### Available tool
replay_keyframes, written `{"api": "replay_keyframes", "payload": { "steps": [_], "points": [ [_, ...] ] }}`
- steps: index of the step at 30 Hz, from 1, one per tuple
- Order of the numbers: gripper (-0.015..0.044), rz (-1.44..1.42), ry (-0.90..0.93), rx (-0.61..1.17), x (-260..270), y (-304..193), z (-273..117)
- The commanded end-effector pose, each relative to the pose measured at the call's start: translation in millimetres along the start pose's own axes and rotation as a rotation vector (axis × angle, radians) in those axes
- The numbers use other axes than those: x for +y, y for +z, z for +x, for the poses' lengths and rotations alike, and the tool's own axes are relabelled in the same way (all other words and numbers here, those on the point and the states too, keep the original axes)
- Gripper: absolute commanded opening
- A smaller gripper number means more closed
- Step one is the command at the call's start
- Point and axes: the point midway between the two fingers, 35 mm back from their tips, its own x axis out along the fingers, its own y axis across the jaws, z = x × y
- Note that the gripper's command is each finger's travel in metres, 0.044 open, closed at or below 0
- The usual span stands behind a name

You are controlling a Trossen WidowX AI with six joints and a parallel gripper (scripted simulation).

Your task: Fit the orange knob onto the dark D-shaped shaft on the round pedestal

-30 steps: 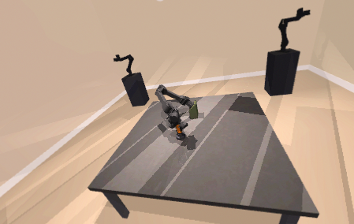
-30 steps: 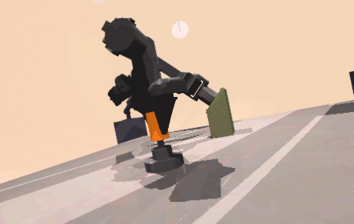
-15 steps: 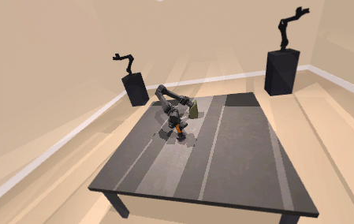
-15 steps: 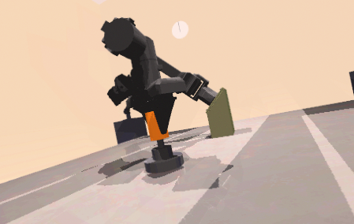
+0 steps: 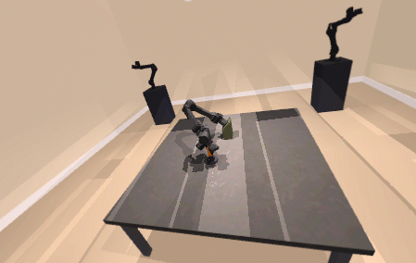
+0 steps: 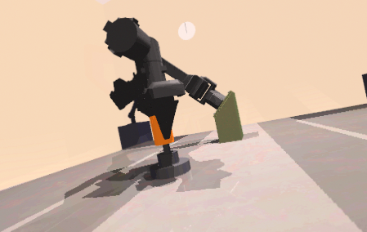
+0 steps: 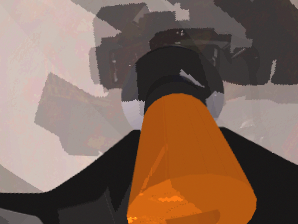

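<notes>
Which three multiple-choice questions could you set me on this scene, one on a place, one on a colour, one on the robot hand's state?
1. Where is the knob?
A. Lying on the floor
B. Above the round pedestal
C. On top of the green block

2. What colour is the knob?
A. Orange
B. Blue
C. White

3. What is the gripper doing?
A. Standing open with nothing in it
B. Holding the green block
C. Holding the knob

1: B, the exterior view shows the knob over the round pedestal, part of the dark shaft showing between.
2: A, its sides are orange in all three views.
3: C, the gripper has its fingers closed on it.
</notes>
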Motion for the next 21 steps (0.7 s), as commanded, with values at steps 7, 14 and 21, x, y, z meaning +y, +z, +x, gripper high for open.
{"api": "replay_keyframes", "payload": {
  "steps": [7, 14, 21],
  "points": [
    [0.0000, 0.008, 0.000, -0.003, -1.1, -1.2, -0.2],
    [0.0000, 0.008, 0.000, -0.003, -0.7, 0.4, -2.1],
    [0.0000, 0.008, 0.000, -0.003, 0.0, -0.5, -1.7]
  ]
}}
